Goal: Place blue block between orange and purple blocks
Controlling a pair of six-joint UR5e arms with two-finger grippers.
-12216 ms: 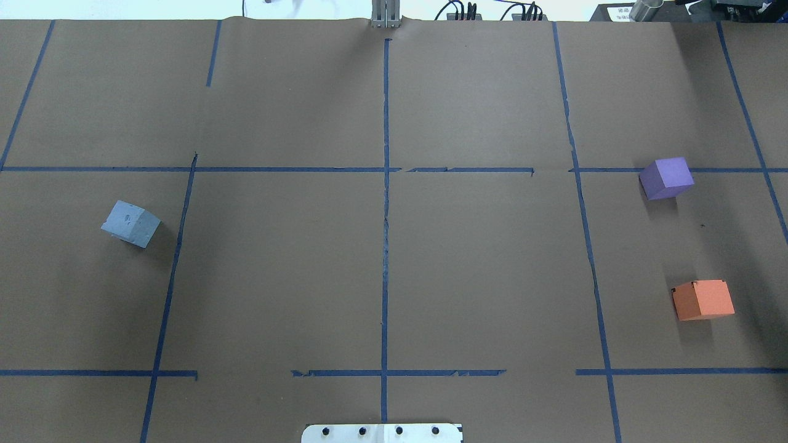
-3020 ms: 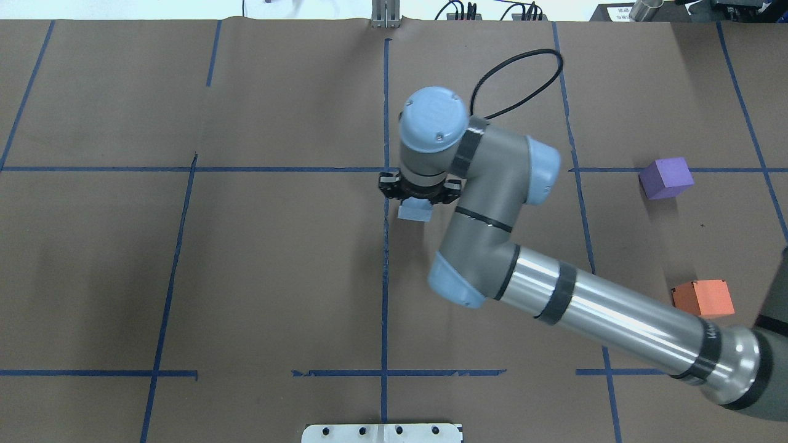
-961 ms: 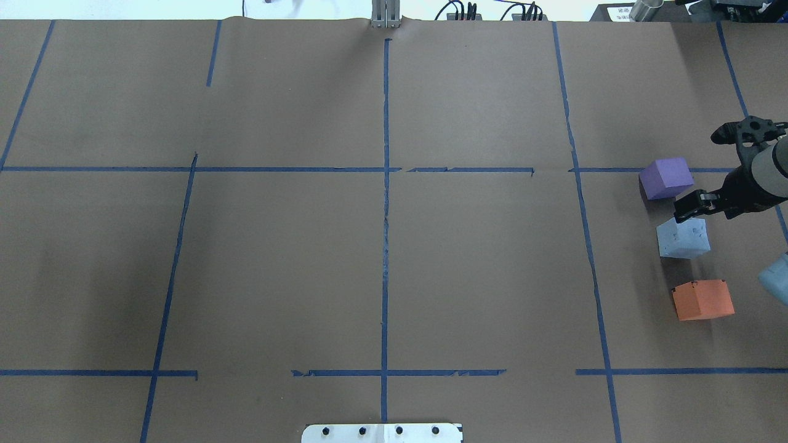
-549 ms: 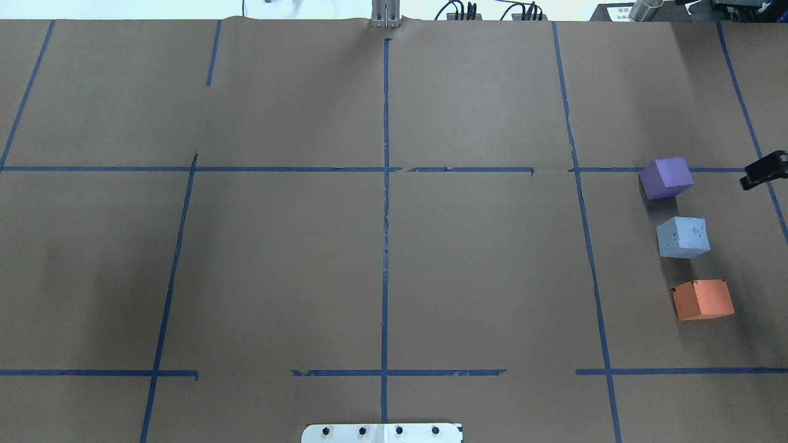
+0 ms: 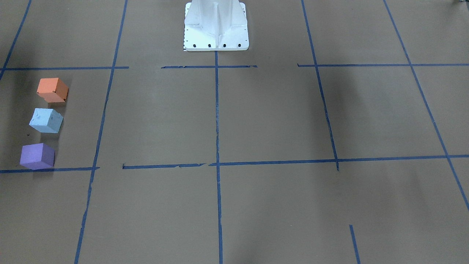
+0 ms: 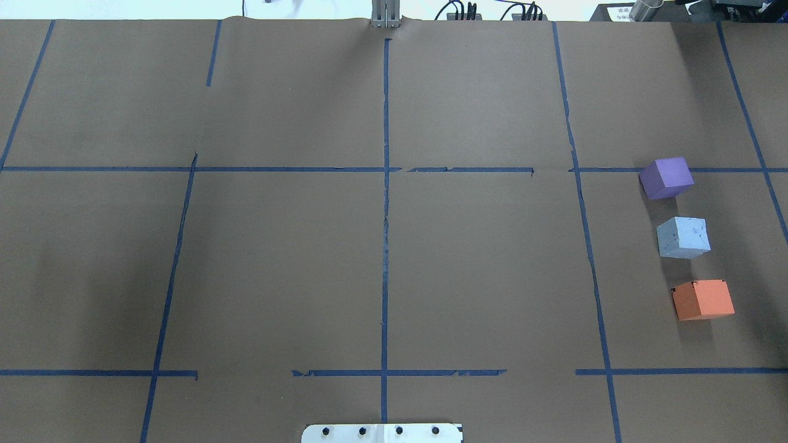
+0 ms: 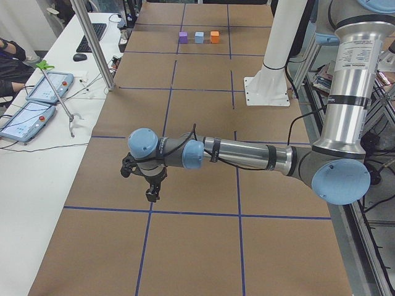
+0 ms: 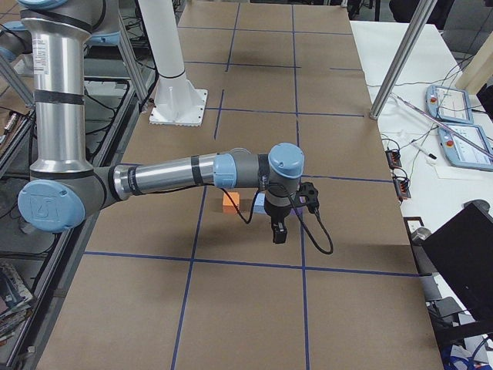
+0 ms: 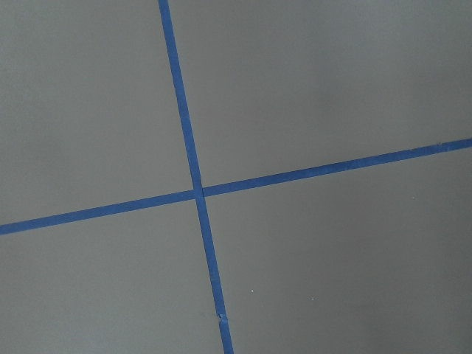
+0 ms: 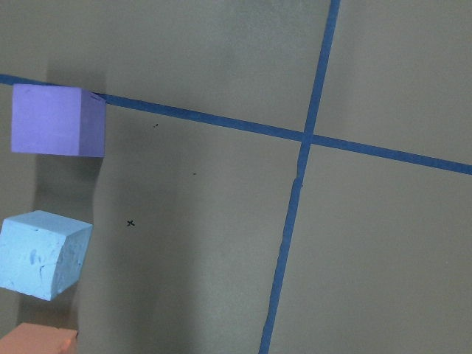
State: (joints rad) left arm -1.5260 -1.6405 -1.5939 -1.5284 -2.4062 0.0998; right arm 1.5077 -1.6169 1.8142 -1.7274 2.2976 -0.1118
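The light blue block [image 6: 683,237] rests on the brown paper between the purple block [image 6: 666,178] and the orange block [image 6: 702,299], apart from both, at the table's right. The front-facing view shows the same row: orange [image 5: 52,90], blue [image 5: 46,120], purple [image 5: 37,156]. The right wrist view shows purple [image 10: 57,120], blue [image 10: 44,254] and a corner of orange [image 10: 37,341]. My right gripper [image 8: 295,214] hangs beside the blocks and holds nothing that shows; my left gripper [image 7: 141,184] hangs over bare paper. I cannot tell whether either is open or shut.
Blue tape lines [image 6: 385,203] divide the table [image 6: 277,264] into cells. The white robot base plate [image 6: 381,432] sits at the near edge, with its column [image 5: 216,22] above. A side table with tablets [image 7: 37,98] and a metal post [image 7: 92,43] stand beyond the far edge.
The right gripper, empty after leaving the blue block between the purple and orange blocks, has drawn off to the right, out of the overhead view. The blocks have not moved.
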